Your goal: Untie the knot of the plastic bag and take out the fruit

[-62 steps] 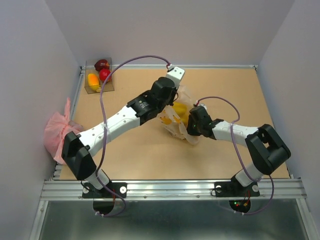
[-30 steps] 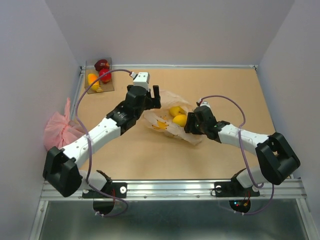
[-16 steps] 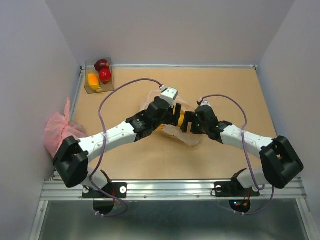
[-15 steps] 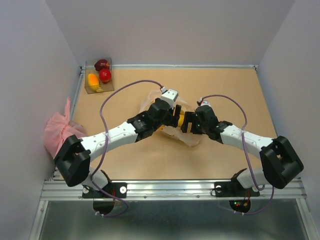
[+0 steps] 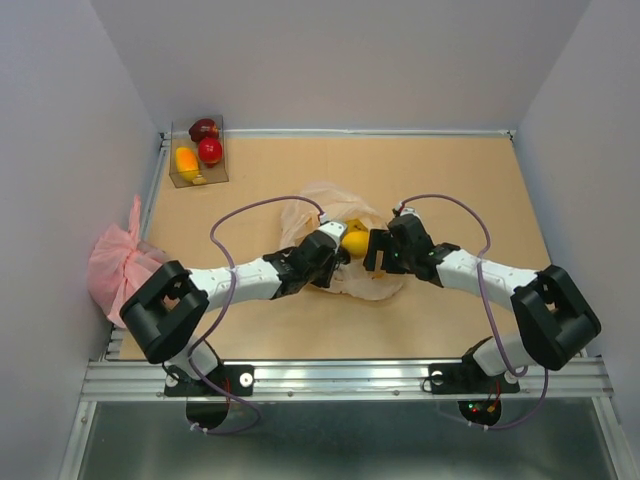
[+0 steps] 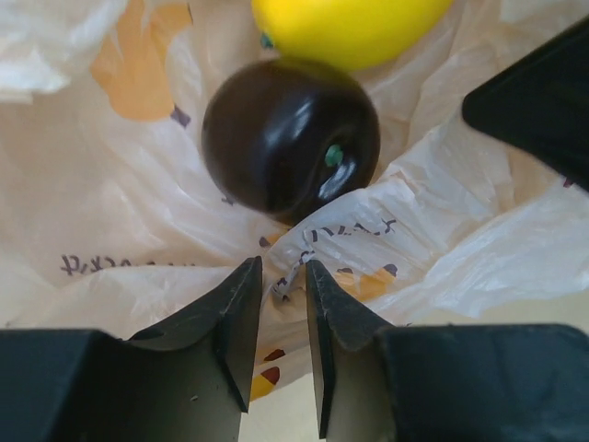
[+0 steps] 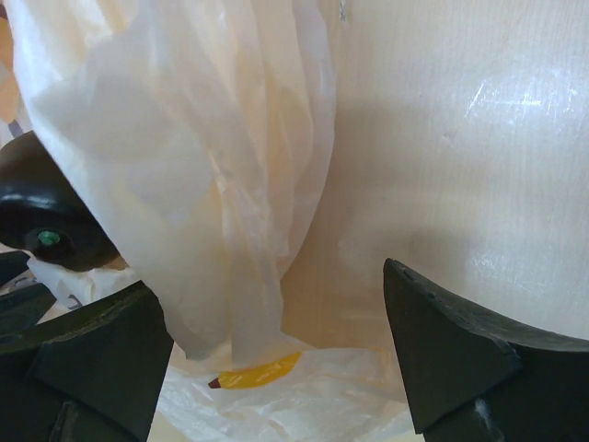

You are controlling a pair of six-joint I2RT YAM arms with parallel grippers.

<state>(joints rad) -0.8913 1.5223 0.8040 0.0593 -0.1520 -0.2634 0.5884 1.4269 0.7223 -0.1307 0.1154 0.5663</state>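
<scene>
Bag lay mid table: thin, slippery film, fruit loose inside. My left gripper hovered at a film fold, nearly closed; right gripper gaped wide. Bunched film looked the safest hold

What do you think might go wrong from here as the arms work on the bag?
The left gripper is at only a thin fold of the plastic bag, not yet pinching it; pulling may tear it or slip off. The right gripper is open, so nothing steadies the bag, and the dark fruit might roll out.
</scene>
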